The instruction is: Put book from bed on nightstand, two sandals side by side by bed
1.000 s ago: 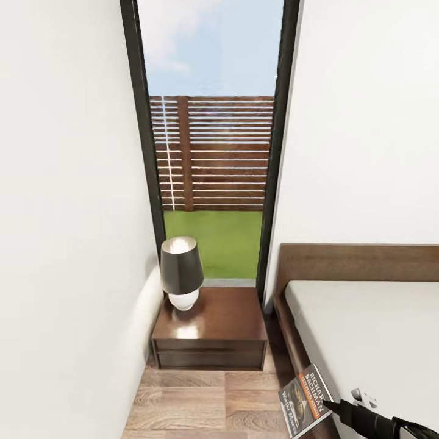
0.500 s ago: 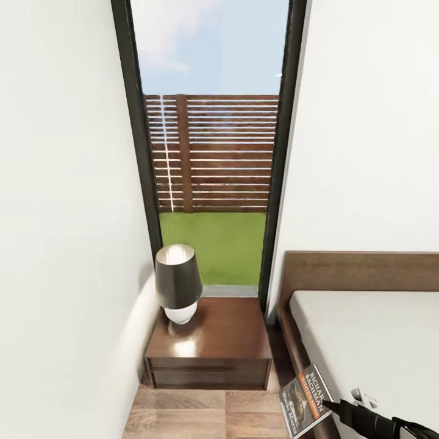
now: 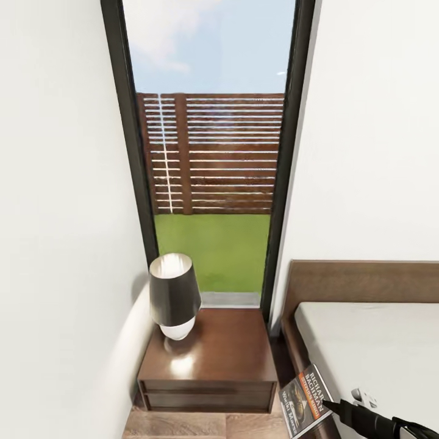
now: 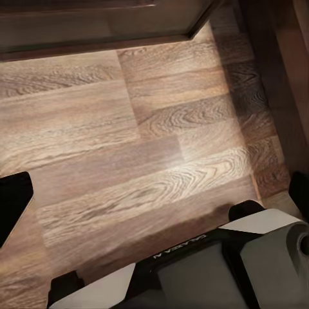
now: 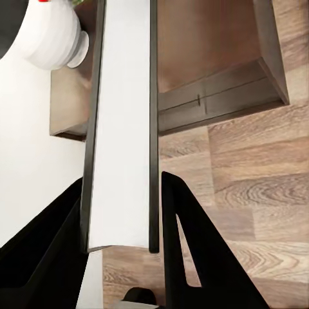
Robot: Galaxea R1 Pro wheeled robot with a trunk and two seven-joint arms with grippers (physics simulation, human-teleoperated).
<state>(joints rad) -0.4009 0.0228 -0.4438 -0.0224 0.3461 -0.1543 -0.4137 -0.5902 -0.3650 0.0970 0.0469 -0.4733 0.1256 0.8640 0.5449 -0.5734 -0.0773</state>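
Bedroom window (image 3: 210, 152) and nightstand (image 3: 210, 360) are seen nearer than before; book (image 3: 306, 399) is kept clamped edge-on by right gripper (image 5: 122, 219); left gripper is open and empty.

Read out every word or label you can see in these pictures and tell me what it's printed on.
"RICHARD BACHMAN": white letters on the book held in the right hand.
More lines on the book's cover: too blurred to read.
Lettering on the robot's body in the left wrist view: too small and dim to read.
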